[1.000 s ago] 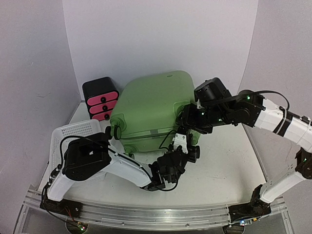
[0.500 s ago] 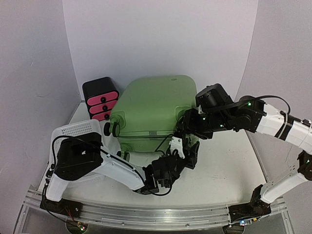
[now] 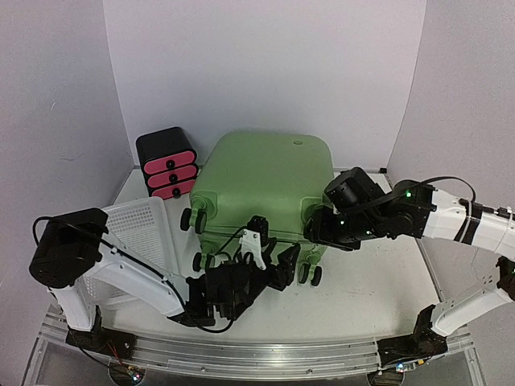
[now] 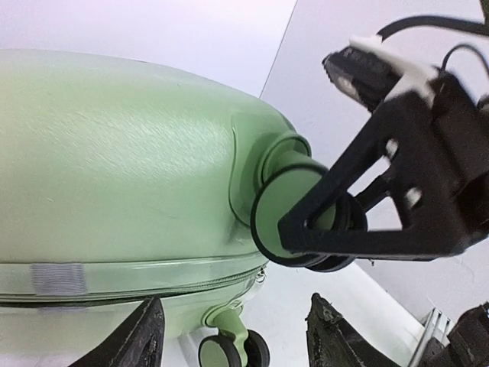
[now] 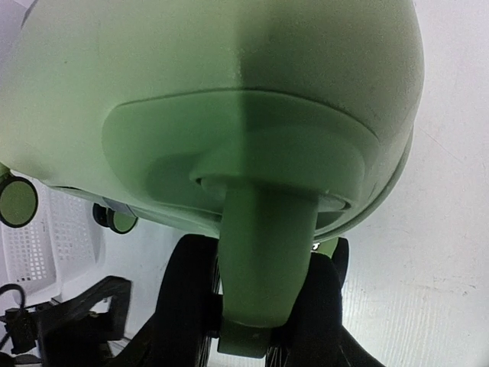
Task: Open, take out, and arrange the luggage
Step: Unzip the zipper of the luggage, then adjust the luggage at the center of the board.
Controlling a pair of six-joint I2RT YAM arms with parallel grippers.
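Drawer box [image 3: 166,166] and basket [image 3: 137,229] left of closed luggage [image 3: 265,181].

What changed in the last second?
The left gripper let go of the luggage and pulled back toward the near left. The luggage turned, wheels now facing the arms. The right gripper followed, keeping its hold on a wheel. Drawer box and basket stayed put.
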